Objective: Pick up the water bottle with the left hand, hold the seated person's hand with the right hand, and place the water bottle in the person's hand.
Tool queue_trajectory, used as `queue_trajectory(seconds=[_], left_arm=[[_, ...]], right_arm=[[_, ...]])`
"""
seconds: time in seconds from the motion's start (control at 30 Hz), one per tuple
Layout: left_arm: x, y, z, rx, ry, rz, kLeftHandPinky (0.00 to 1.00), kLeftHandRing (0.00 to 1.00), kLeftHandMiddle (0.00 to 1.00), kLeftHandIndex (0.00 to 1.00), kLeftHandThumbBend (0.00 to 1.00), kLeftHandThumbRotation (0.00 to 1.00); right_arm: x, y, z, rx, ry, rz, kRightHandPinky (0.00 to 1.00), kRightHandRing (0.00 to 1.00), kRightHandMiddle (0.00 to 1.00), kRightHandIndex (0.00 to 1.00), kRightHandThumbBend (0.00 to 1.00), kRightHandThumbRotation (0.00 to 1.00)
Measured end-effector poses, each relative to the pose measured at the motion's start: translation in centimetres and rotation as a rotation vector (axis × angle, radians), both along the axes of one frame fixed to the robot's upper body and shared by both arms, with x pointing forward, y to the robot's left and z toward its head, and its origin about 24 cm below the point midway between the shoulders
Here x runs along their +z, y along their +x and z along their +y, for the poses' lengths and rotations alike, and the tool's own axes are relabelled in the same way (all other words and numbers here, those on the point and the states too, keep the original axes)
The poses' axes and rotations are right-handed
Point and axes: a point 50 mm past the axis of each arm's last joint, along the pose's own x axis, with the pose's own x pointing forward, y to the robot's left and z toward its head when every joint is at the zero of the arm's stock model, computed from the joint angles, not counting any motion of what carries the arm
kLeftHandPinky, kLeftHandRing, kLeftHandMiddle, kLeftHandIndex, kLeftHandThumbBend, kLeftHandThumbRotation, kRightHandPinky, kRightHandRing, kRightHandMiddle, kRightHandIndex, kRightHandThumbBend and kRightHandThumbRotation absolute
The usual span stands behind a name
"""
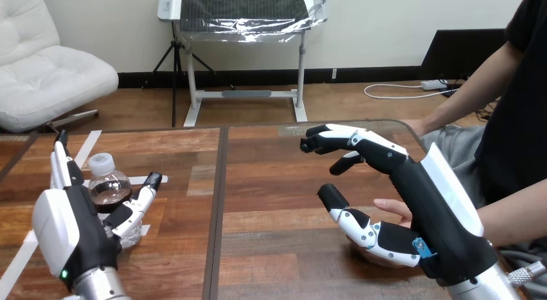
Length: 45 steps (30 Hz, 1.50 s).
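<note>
Bottle (108,187) stands upright on the table (271,184), lower left of frame. Left hand (64,229) is wide open around it: fingers (60,161) straight up at the bottle's left, thumb reaching across its lower right side, no grip closed. Right hand (426,203), lower right, is spread open with its fingers bent forward. The person's hand (392,208) lies beneath its thumb and palm, not clasped. Contact can't be told.
</note>
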Motion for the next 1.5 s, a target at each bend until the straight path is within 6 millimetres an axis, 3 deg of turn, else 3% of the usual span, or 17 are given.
queue_trajectory(seconds=[0.33,0.9,1.5], left_arm=[[-0.5,0.8,0.4,0.027,0.034,0.036,0.86,0.95,0.98,1.00,0.88,0.45],[-1.0,1.3,1.1,0.071,0.061,0.055,0.90,0.96,0.98,0.98,0.89,0.40],[-1.3,1.6,1.5,0.102,0.080,0.090,0.90,0.95,0.96,0.96,0.91,0.43]], right_arm=[[0.0,0.0,0.0,-0.001,-0.001,0.000,0.57,0.72,0.79,0.70,0.30,0.00],[0.0,0.0,-0.1,-0.001,-0.004,0.000,0.56,0.72,0.79,0.70,0.31,0.00],[0.0,0.0,-0.1,0.007,-0.016,0.004,0.55,0.70,0.79,0.70,0.31,0.00]])
